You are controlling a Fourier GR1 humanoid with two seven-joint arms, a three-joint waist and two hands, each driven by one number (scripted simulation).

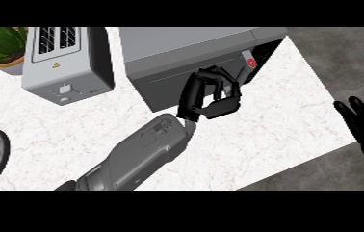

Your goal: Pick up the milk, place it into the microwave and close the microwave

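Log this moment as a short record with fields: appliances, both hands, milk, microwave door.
microwave: grey box at the counter's back, a red mark near its right front
microwave door: pushed nearly closed, the dark control panel showing at the right
left robot hand: against the microwave's front, fingers bent
right robot hand: open, resting at the view's right edge
milk: not visible
toaster: left of the microwave
plant: at the far left corner
counter: white marble top
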